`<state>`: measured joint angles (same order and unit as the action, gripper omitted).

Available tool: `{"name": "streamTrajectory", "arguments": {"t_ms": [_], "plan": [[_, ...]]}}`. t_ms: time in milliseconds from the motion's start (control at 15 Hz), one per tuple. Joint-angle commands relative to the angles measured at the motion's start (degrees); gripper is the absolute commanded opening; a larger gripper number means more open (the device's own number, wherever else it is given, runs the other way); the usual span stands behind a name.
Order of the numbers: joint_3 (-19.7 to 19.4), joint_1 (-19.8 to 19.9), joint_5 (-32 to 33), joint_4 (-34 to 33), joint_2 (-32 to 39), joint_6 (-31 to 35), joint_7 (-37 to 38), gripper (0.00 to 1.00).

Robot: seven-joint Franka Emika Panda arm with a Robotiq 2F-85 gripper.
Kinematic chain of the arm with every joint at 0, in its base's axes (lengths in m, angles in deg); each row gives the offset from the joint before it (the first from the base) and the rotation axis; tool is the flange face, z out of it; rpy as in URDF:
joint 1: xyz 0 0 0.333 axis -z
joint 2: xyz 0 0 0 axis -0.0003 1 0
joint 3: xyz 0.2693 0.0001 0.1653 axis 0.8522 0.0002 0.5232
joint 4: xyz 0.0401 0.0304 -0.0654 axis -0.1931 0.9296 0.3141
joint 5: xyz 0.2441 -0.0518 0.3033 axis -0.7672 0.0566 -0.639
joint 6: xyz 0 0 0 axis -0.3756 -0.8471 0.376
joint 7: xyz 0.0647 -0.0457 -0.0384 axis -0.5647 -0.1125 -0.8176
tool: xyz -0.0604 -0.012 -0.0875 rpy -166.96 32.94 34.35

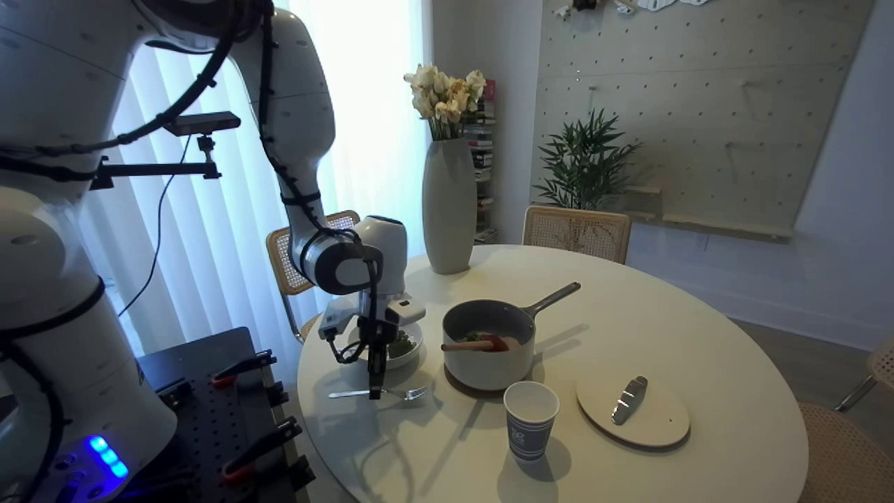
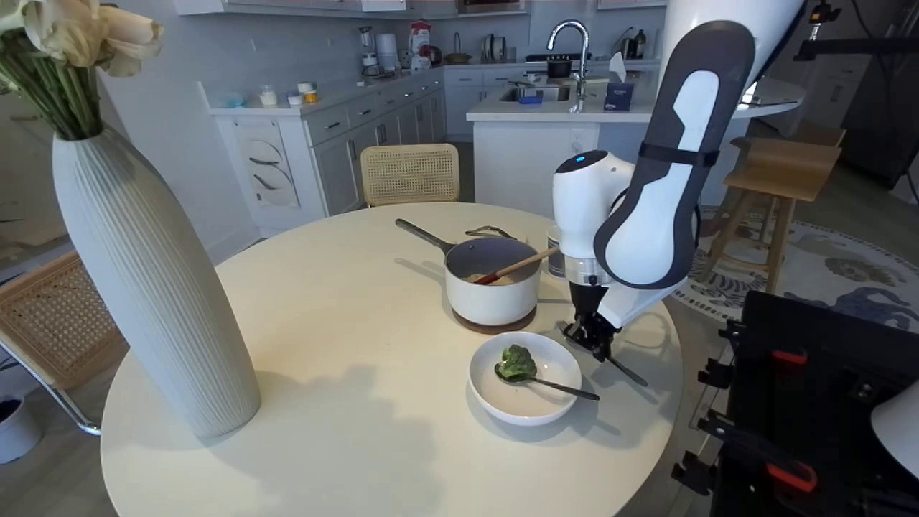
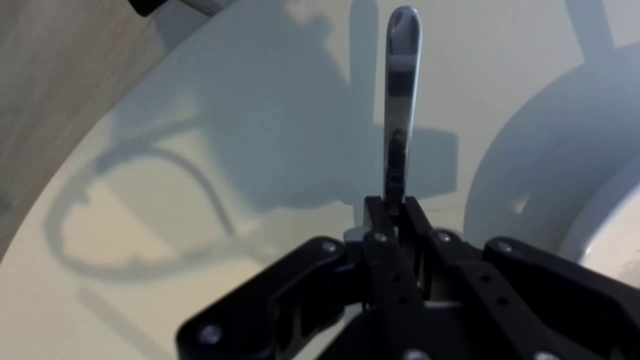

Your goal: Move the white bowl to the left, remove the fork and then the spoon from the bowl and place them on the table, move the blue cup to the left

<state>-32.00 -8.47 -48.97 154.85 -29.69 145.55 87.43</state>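
Atop the round white table (image 2: 323,309), items as follows.

Gripper (image 3: 393,202), 1, black, directed downward: fingertips drawn together, clamped on the handle of the fork (image 3: 401,100).

Fork, 1, silver: held near the table's edge, just beside the white bowl (image 2: 517,403), tined end toward the saucepan (image 1: 482,370); whether it touches the tabletop cannot be told.

White bowl, 1, shallow, upright: near the saucepan, apart from it. Contains 1 spoon (image 2: 556,387), silver, handle lying across the rim and jutting past it, and 1 green floret (image 2: 516,362) on the spoon's oval end.

Blue cup (image 1: 531,429), 1, banded, upright: near the saucepan, on the plate's side of it.

Saucepan, 1, pale outside, grey inside, long-handled: stands on 1 round brown trivet (image 2: 495,330). Contains 1 red-headed utensil (image 1: 466,346), wooden handle over the rim; food in it unclear.

Plate (image 1: 663,419), 1, pale, flat, round: bears 1 shiny metal utensil, kind unclear.

Vase (image 1: 449,202), 1, tall, ribbed, with pale flowers (image 1: 447,94): well apart from the white bowl.
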Motion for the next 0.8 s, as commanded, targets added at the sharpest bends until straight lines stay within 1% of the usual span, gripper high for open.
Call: {"name": "streamTrajectory", "arguments": {"t_ms": [0,200,267,333,467,533,733], "plan": [[-0.79,-1.00,-2.08,-0.53,0.95,1.09,-1.40,0.03],[-0.65,-0.81,-2.64,-0.99,1.17,0.82,-1.71,0.03],[-0.66,-0.84,-2.77,-1.14,1.19,0.60,-1.72,0.36],[-0.60,-0.88,-2.92,-1.39,1.23,0.37,-1.69,0.36],[-0.68,-1.06,-2.90,-1.70,1.25,0.22,-1.62,0.50],[-0.78,-1.20,-2.83,-1.80,1.19,0.20,-1.54,0.59],[-0.88,-1.45,-2.70,-1.93,0.66,0.29,-1.51,0.81]]}}
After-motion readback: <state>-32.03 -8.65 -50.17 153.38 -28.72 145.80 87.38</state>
